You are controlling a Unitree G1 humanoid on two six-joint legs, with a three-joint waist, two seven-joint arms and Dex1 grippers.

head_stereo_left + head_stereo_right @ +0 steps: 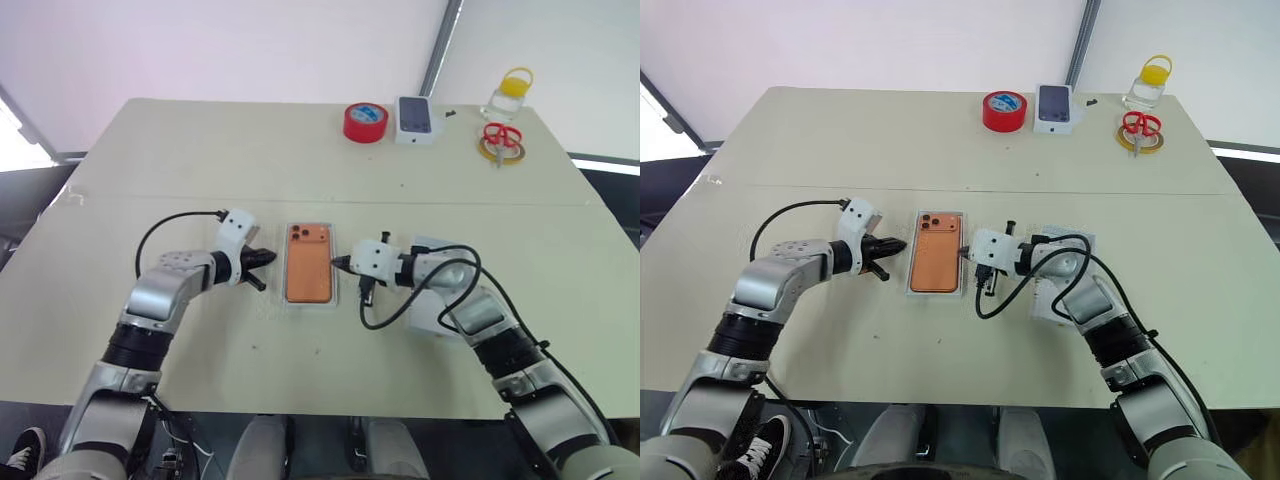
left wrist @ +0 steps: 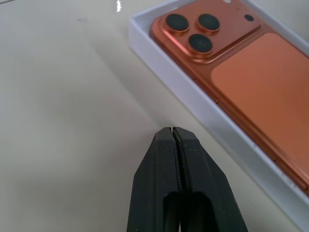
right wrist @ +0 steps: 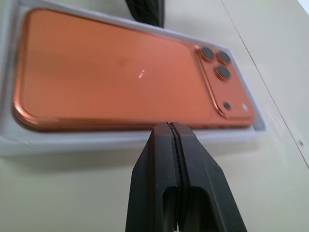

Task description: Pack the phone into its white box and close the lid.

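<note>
Phone (image 1: 308,262) lies camera side up inside the white box (image 1: 287,300), near the middle of the bench (image 1: 180,150). It looks stiff, smooth and slippery, so pushing is safer than pinching. Left end effector (image 1: 268,257) and right end effector (image 1: 340,264) are both closed and empty, just beside the box's long walls. Lid (image 1: 428,312) is probably light cardboard; grip its edge.

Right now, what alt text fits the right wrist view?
An orange phone lies back-up in a shallow white box on a pale table. The right gripper, shut and empty, points at the box's near wall, while the left gripper shows beyond the far wall.
</note>
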